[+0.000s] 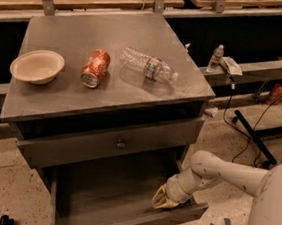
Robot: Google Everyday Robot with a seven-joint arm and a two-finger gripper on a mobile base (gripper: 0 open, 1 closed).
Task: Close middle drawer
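The grey metal cabinet point(107, 101) has its uppermost drawer front point(76, 150), with a round knob point(121, 143), standing slightly out. Below it the middle drawer point(107, 196) is pulled far out, and its low flat front point(170, 219) runs along the bottom of the view. My gripper point(163, 199) is at the end of the white arm point(215, 173). It sits inside the open drawer at its right end, against the inner side of the drawer front. The lowest drawer is hidden.
On the cabinet top lie a cream bowl point(37, 66), an orange soda can point(95, 68) on its side and a clear plastic bottle point(148, 65) on its side. Cables and a black stand leg point(256, 139) lie on the floor at the right. A small bottle point(215, 57) stands on the ledge behind.
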